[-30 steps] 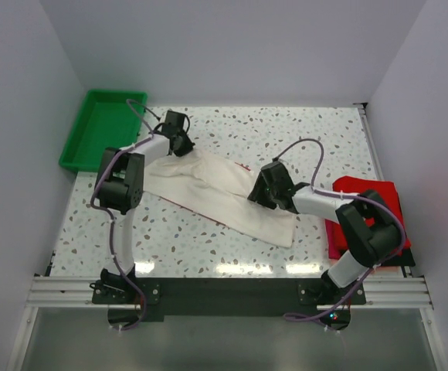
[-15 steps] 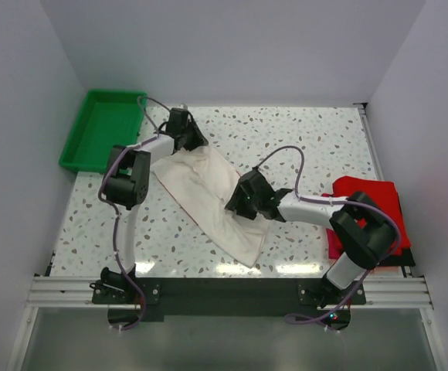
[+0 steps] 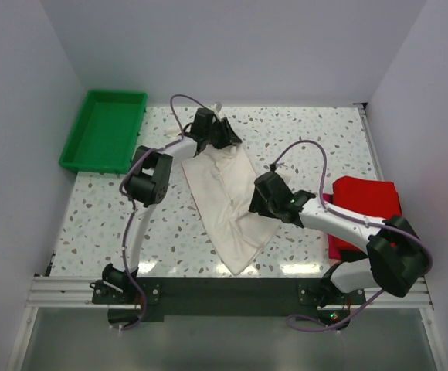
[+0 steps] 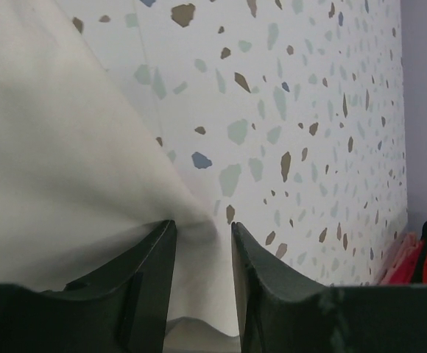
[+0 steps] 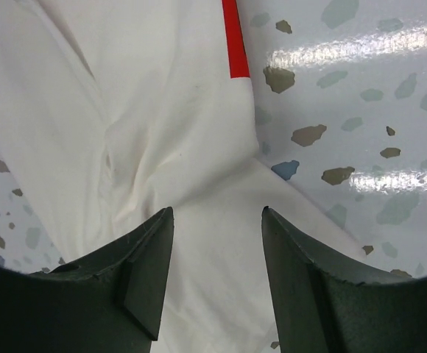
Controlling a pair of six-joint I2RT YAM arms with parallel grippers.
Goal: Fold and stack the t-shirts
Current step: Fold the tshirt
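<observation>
Off-white shirt (image 3: 228, 197) swung lengthwise, rumpled, left gripper (image 3: 225, 137) opening at far edge, right gripper (image 3: 259, 202) parted over cloth

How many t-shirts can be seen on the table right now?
2 are distinguishable: an off-white shirt stretched between both arms mid-table, and red cloth folded at the right edge, partly behind the right arm; that pile may hold more.

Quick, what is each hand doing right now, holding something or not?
Left hand: opening, letting go of the off-white shirt.
Right hand: open over the same shirt, gripping nothing.
</observation>
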